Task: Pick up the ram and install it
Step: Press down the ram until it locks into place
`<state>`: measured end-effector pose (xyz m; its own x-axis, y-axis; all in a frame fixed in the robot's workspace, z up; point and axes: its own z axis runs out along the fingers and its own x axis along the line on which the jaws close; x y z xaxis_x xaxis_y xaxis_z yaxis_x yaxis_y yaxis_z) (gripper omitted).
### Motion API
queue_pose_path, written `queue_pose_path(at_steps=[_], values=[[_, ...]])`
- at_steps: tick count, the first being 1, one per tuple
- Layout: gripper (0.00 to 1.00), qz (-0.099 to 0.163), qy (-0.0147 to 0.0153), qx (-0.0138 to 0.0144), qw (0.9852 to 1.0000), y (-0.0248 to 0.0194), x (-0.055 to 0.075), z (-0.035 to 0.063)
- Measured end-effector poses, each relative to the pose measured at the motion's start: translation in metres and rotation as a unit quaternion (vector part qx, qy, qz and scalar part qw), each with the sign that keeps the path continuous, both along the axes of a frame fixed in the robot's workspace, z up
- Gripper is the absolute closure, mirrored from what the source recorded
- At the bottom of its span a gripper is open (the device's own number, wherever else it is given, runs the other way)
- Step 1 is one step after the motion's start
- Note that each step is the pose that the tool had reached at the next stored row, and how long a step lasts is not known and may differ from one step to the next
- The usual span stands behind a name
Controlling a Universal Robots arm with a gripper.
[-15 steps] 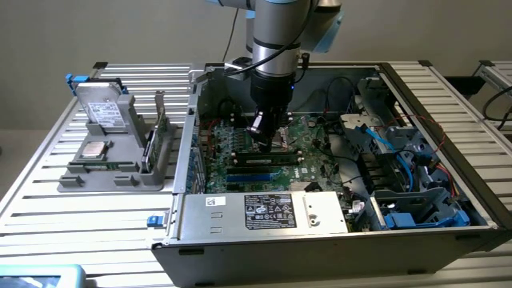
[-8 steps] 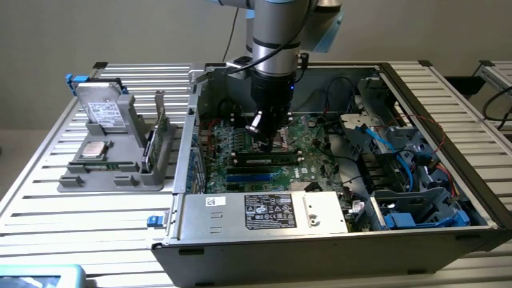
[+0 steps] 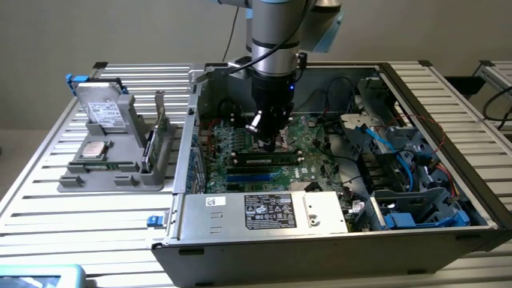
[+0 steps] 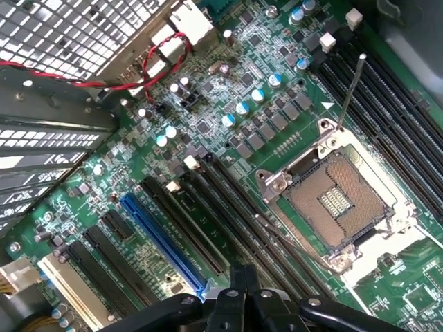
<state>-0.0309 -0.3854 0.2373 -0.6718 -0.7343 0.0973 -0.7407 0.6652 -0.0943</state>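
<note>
The ram (image 3: 268, 159) lies seated lengthwise in a slot on the motherboard (image 3: 240, 147) inside the open computer case (image 3: 336, 234), toward the case's front wall where the power supply (image 3: 264, 211) sits; we see it as a dark stick with a row of chips, parallel to the blue slots (image 3: 254, 174) just beside it on the power-supply side. The gripper (image 3: 268, 135) hangs directly above the ram, close over it, on the arm (image 3: 276, 36) that comes down from the top of the exterior view; we cannot tell from that view whether it touches the stick.

In the wrist view we look down on the motherboard (image 4: 263, 117); the gripper (image 4: 243, 280) shows two dark fingertips (image 4: 238, 275) pressed together with nothing between them; the open processor socket (image 4: 338, 200) lies near them, with its thin lever (image 4: 351, 90) standing up, and long black memory slots (image 4: 387, 97) run past the socket's far side; a blue expansion slot (image 4: 163, 242) lies among the black ones.

Outside the case, on the slatted table (image 3: 48, 222) toward the exterior view's left, we see a grey parts holder (image 3: 112, 174) carrying a square silver processor (image 3: 95, 150) and a drive (image 3: 102, 111) leaning upright.
</note>
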Motion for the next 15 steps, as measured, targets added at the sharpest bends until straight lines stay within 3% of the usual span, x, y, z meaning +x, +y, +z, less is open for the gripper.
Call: queue_pose_path(at_steps=[3,8,13,15], values=[[0.89,-0.015,-0.0067,0.0,0.9999,0.0001,0.0,0.0],[0.89,-0.033,-0.0101,0.0019,0.9994,0.0001,0.0003,0.0],[0.89,-0.055,-0.0205,0.0021,0.9983,0.0001,0.0004,0.0],[0.89,-0.068,-0.0227,0.0019,0.9975,0.0001,0.0004,0.0]])
